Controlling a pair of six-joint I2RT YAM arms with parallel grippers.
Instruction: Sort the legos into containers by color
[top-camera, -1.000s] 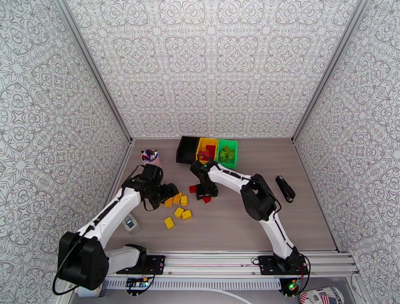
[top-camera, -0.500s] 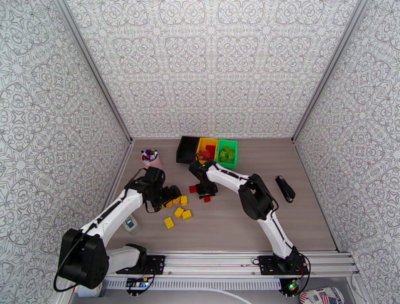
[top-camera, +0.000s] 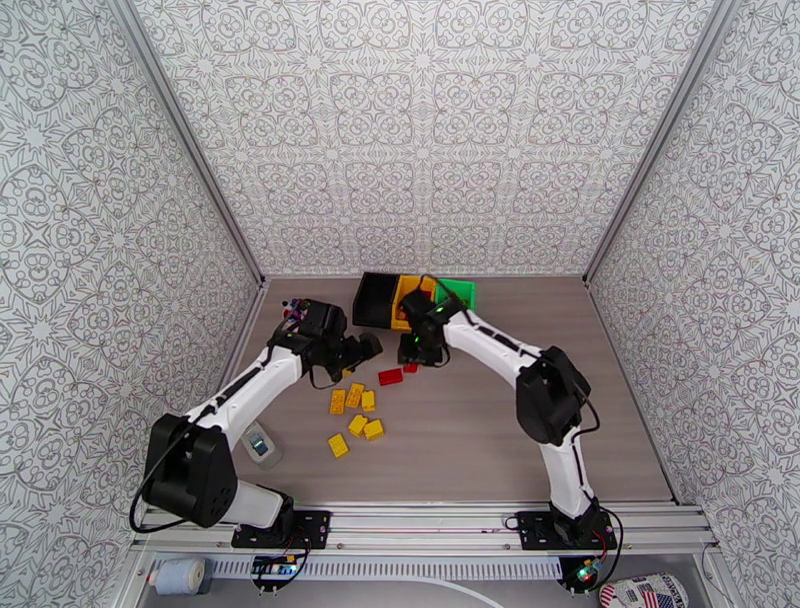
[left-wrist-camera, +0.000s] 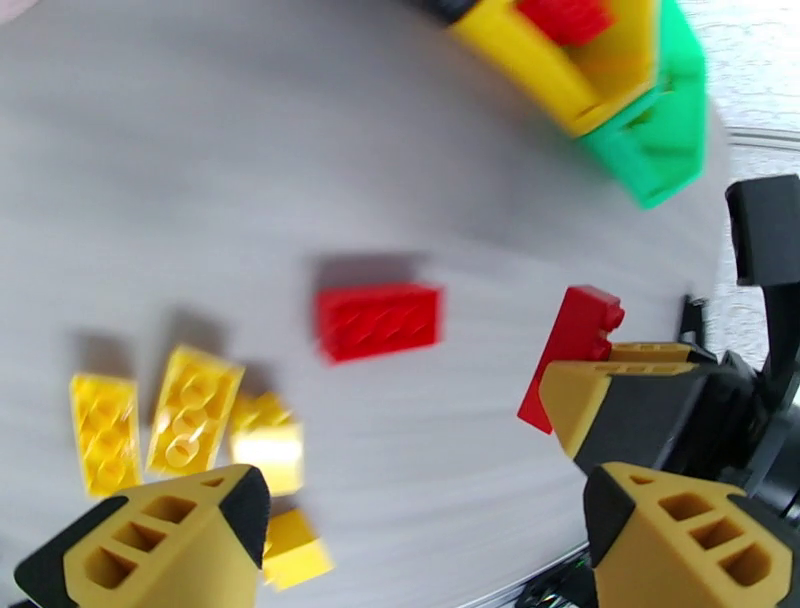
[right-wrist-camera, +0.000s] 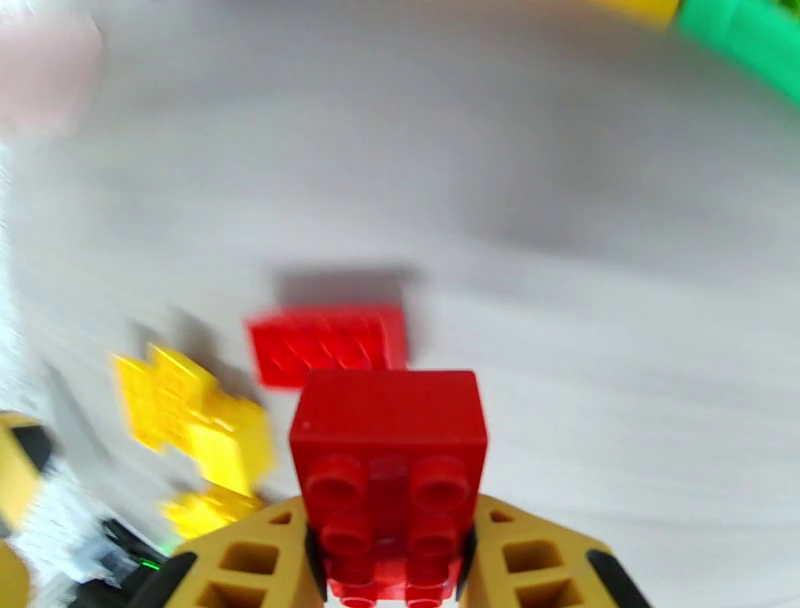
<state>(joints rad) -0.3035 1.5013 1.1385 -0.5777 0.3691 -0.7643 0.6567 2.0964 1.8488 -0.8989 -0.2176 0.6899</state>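
No writing, label or number can be read anywhere

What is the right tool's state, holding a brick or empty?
Shut on a red brick: both fingers of the right tool press its sides.

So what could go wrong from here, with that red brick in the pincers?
The right gripper pinches the red brick by one end only, so it might slip out before reaching the bins. The open left gripper hangs close beside it, near the loose red brick, so the two arms could bump.
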